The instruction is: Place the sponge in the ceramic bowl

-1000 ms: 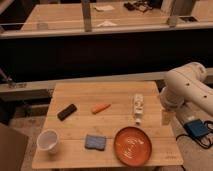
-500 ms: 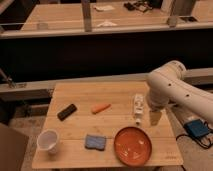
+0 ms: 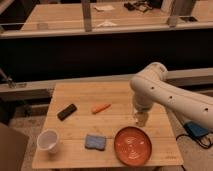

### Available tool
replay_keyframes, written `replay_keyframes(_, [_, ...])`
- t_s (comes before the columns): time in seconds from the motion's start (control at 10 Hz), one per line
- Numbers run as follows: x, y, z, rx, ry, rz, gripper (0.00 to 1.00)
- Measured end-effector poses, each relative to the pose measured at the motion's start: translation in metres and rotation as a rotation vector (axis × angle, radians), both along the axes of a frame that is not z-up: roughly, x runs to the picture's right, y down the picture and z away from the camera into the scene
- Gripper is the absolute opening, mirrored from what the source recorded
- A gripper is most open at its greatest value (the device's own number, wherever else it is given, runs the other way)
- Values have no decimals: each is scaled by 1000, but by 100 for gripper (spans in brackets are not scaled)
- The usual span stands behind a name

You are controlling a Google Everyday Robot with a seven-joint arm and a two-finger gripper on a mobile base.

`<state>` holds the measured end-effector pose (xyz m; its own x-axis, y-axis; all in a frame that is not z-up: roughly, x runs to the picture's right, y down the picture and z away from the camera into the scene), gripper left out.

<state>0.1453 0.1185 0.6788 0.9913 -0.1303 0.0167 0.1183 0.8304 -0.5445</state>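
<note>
The sponge (image 3: 95,142), a small blue-grey pad, lies flat near the table's front edge. Just to its right sits the ceramic bowl (image 3: 132,145), a wide orange-red dish with rings inside and nothing in it. My white arm (image 3: 165,95) reaches in from the right and bends down over the table's right side. The gripper (image 3: 141,118) hangs from it just behind the bowl, well to the right of the sponge and further back. Nothing shows in its grasp.
On the wooden table (image 3: 115,125) a black block (image 3: 67,111) lies at the left and a small carrot (image 3: 101,107) in the middle. A white cup (image 3: 48,140) stands at the front left. A blue device with cables (image 3: 196,131) lies on the floor to the right.
The arm has swung left from beyond the table's right edge to over the table. The gripper now hangs behind the bowl, covering the small bottle that stood there. The sponge and bowl have not moved.
</note>
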Motion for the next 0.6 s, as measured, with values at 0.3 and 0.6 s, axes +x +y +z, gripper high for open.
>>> replay_keyframes(0.3, [-6,7,8,10,-40,-12,80])
replay_keyframes(0.6, [-38,16,14,13,-84,-29,80])
